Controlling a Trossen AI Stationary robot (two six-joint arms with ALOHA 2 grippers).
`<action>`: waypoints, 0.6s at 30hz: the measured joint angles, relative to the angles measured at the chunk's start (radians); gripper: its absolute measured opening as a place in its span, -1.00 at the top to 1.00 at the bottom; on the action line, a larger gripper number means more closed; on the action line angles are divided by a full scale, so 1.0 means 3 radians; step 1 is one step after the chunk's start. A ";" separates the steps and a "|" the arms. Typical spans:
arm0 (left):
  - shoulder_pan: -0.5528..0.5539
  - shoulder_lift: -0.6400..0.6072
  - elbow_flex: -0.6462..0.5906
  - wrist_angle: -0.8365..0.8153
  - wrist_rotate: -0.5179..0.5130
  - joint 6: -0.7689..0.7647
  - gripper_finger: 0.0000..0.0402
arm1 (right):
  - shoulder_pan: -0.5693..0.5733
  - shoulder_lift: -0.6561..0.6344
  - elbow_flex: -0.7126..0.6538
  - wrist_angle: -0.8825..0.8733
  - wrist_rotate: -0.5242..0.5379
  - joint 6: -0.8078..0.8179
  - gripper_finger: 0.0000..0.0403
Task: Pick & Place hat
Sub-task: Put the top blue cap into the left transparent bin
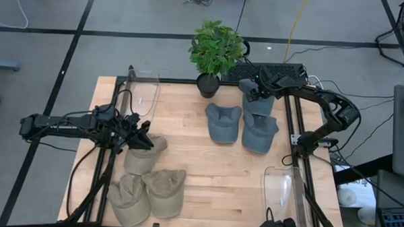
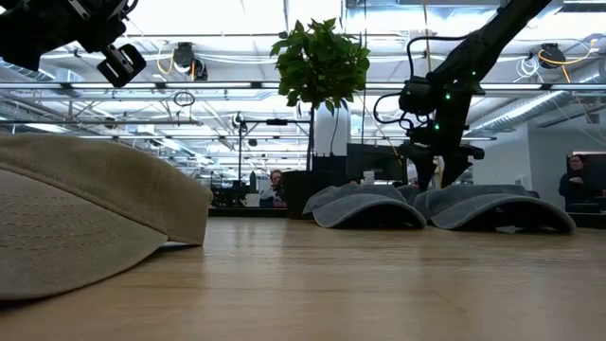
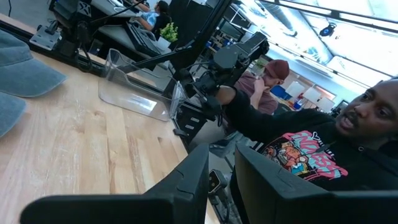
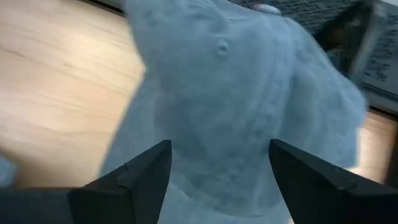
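**Right tool poised over blue cap; left arm waiting above tan caps**

The right tool [image 4: 219, 180] sits at the far right of the wooden surface [image 1: 206, 174], directly above a blue cap [image 4: 249, 93], with its two fingers set wide apart and nothing between them. The fingers straddle the crown of the cap, which suggests a descent to grip the fabric is the step in hand. From above, three blue caps lie grouped near the potted plant [image 1: 214, 53]: one to the left [image 1: 223, 122], one to the right [image 1: 259, 132], and a third [image 1: 253, 95] just behind, under the right tool.

The left tool [image 1: 142, 133] hangs above the surface at the near left, over a tan cap [image 1: 144, 154]. Its fingers stand only a narrow gap apart and carry nothing, as the left wrist view shows. Two further tan caps [image 1: 149, 192] rest close by, so the sorting by colour appears deliberate.

Two clear plastic bins [image 1: 143, 91] stand at opposite corners. A person [image 3: 323, 149] stands beyond the surface's edge.
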 joint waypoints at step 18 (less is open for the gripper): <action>0.0000 0.0000 0.0000 0.0000 0.0000 -0.0001 0.57 | 0.0047 0.0000 -0.0109 0.0006 0.0014 -0.0041 0.30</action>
